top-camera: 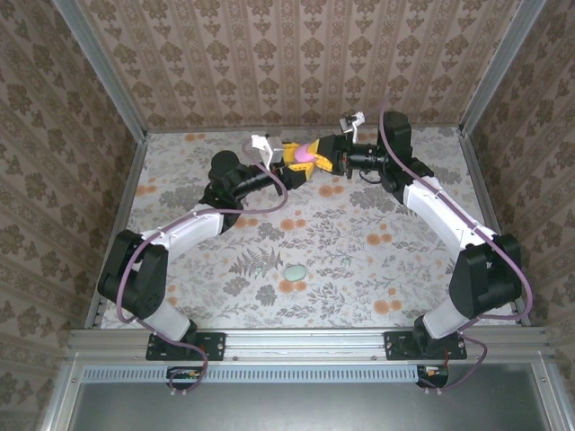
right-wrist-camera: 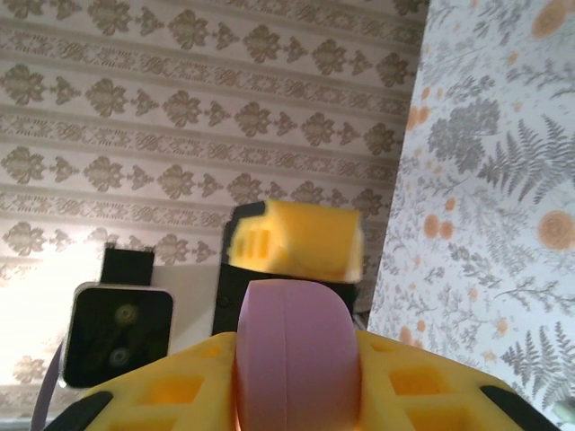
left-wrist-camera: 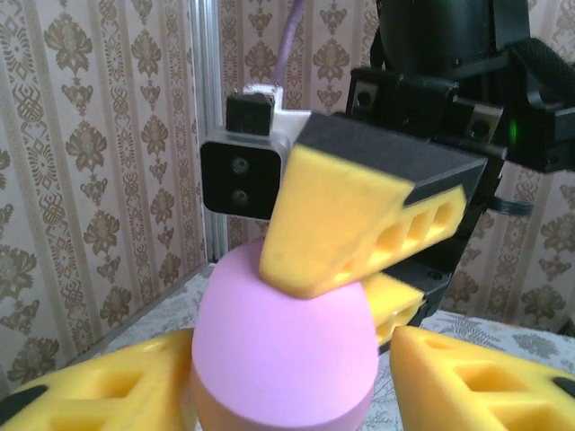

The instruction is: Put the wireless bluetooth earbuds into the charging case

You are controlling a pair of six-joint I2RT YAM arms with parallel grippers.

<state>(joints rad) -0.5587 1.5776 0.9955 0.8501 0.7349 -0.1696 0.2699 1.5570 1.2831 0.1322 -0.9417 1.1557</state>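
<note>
Pink charging case (top-camera: 305, 153), an oval pebble shape, is held in the air above the far middle of the bench (top-camera: 377, 269), where the tips of the 2 arms meet. The right fingers (left-wrist-camera: 350, 211) are clamped on it. In the left wrist view, 1 yellow finger presses on its top and the other shows beneath it. In the right wrist view, the case stands between the 2 fingers, touching both, with a faint seam running down its middle.

The left fingers (left-wrist-camera: 103, 391) stand apart on either side of the case's lower half. 1 touches its side and the other is parted from it by a thin gap, so they are open and not gripping.

A mint oval case (top-camera: 294, 272) lies alone on the floral bench. It is well apart from the pink one, nearer the arm bases and about midway between them.
</note>
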